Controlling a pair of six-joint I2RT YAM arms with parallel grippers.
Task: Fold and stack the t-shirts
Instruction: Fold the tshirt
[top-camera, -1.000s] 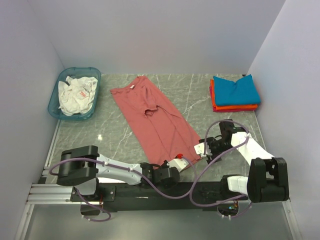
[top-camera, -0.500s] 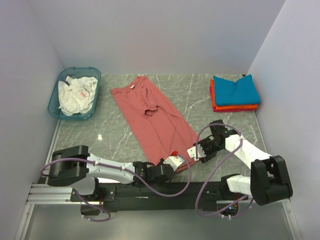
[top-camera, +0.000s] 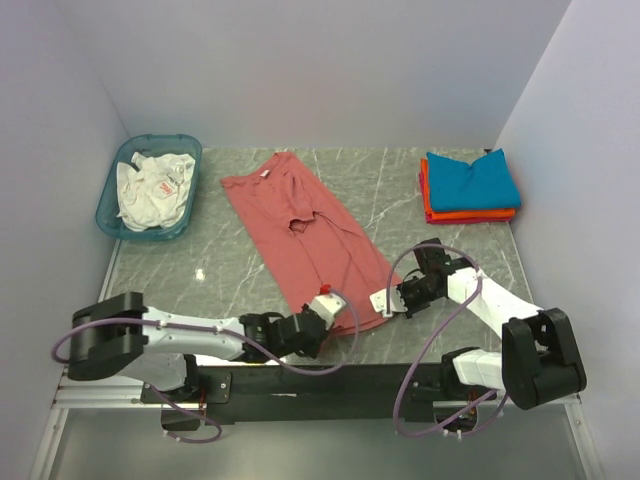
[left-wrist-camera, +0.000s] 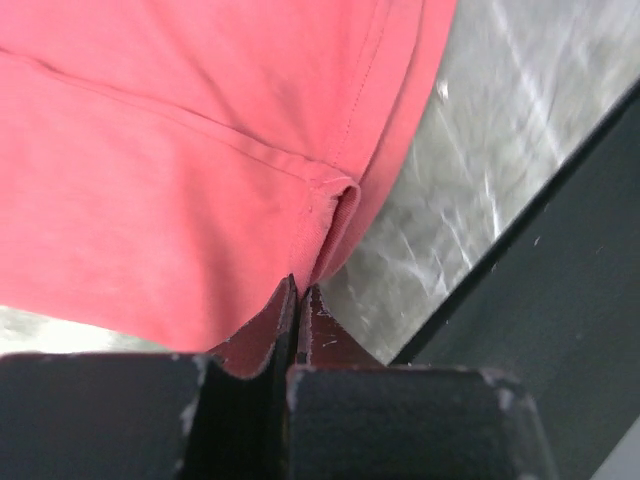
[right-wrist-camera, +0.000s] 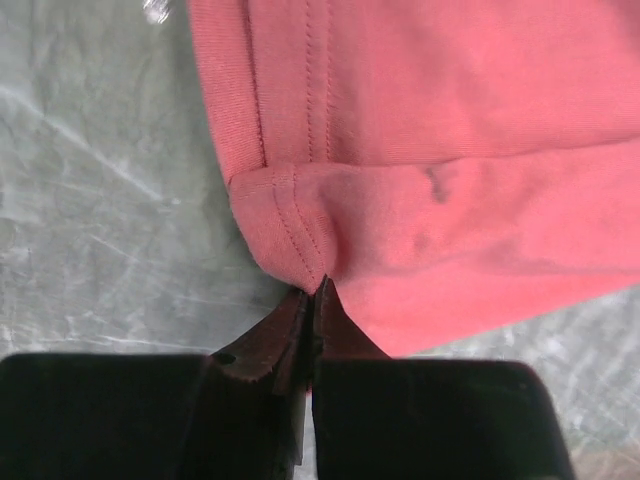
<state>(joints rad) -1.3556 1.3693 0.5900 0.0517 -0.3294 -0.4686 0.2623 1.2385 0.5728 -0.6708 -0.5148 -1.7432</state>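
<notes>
Dusty-red t-shirt (top-camera: 305, 235), flat on the table (top-camera: 215, 270). My left fingers (left-wrist-camera: 297, 305) clamp its six-o'clock hem corner, my right fingers (right-wrist-camera: 318, 300) the five-o'clock one.

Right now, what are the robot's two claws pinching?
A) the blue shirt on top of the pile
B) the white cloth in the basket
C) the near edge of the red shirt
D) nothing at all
C: the wrist views show the left gripper and the right gripper each shut on a corner of the near hem of the red shirt.
</notes>
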